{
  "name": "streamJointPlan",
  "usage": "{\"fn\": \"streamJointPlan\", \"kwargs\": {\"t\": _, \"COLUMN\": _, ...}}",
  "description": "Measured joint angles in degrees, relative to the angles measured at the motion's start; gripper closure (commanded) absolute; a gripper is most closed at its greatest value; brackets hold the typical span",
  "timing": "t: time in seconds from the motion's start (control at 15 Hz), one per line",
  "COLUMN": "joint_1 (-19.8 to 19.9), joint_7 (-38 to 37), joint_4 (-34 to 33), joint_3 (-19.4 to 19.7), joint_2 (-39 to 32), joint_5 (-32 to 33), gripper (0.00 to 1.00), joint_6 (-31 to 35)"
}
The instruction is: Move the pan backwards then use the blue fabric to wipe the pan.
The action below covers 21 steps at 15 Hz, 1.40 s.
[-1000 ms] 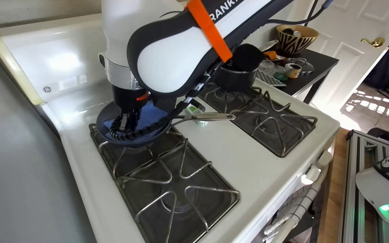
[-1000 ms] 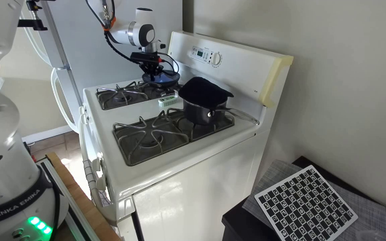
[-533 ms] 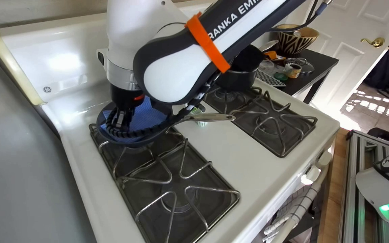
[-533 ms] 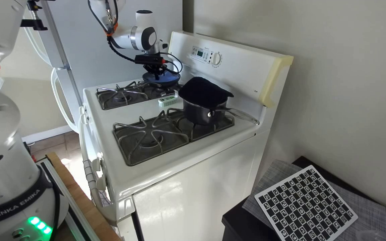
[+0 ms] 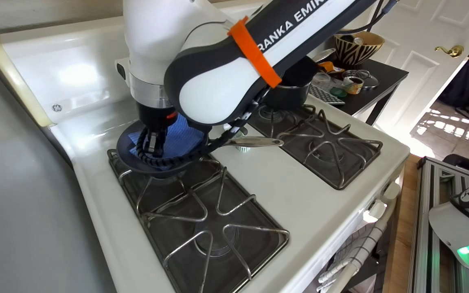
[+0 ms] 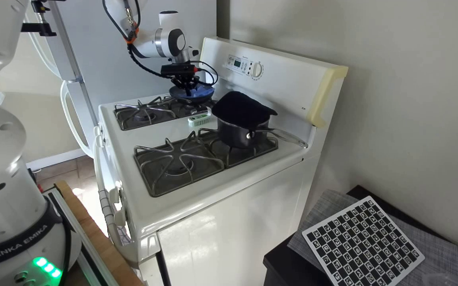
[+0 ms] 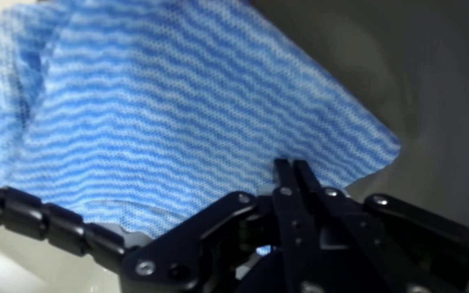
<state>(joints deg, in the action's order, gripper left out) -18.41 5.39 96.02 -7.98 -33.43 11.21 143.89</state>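
Observation:
The pan (image 5: 124,154) is shallow, round and dark, and sits on a rear burner grate. Its silvery handle (image 5: 257,141) points over the middle of the stove. In the wrist view, its dark inside (image 7: 442,93) shows at the right. The blue fabric (image 5: 185,136) lies spread in the pan, with wavy stripes in the wrist view (image 7: 157,101). One corner lies past my fingertips, and the far left part rises over the rim. My gripper (image 7: 291,161) points down onto the fabric, fingers fully together. No fold shows between them. Fingertip contact is partly hidden.
A deep black pot (image 6: 235,133) with a dark cover stands on another rear burner. A small green-and-white item (image 6: 199,119) lies between the burners, close to the pan's handle. The stove's back panel (image 6: 284,75) rises behind the pan. A grey fridge wall (image 5: 27,195) stands alongside.
The arm and gripper have shifted slightly over the pan. The blue fabric has slid a little toward the handle, baring more of the pan's opposite side. The pan has stayed in place.

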Motion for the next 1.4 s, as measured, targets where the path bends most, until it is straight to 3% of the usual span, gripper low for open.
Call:
{"fn": "streamJointPlan", "kwargs": {"t": 0.33, "joint_1": -0.03, "joint_7": -0.04, "joint_4": -0.15, "joint_3": -1.23, "joint_2": 1.52, "joint_5": -1.2, "gripper": 1.0, "joint_6": -9.45}}
{"fn": "streamJointPlan", "kwargs": {"t": 0.53, "joint_1": 0.37, "joint_7": -0.03, "joint_4": -0.17, "joint_3": -2.39, "joint_2": 1.58, "joint_5": -3.49, "gripper": 1.0, "joint_6": -10.38}}
{"fn": "streamJointPlan", "kwargs": {"t": 0.73, "joint_1": 0.48, "joint_7": 0.01, "joint_4": 0.0, "joint_3": -2.89, "joint_2": 1.28, "joint_5": -4.56, "gripper": 1.0, "joint_6": -7.96}}
{"fn": "streamJointPlan", "kwargs": {"t": 1.07, "joint_1": 0.46, "joint_7": 0.03, "joint_4": 0.34, "joint_3": -2.63, "joint_2": -0.33, "joint_5": -3.88, "gripper": 1.0, "joint_6": 2.5}}
{"fn": "streamJointPlan", "kwargs": {"t": 1.4, "joint_1": 0.08, "joint_7": -0.01, "joint_4": 0.32, "joint_3": -0.81, "joint_2": -0.7, "joint_5": -0.76, "gripper": 1.0, "joint_6": 4.44}}
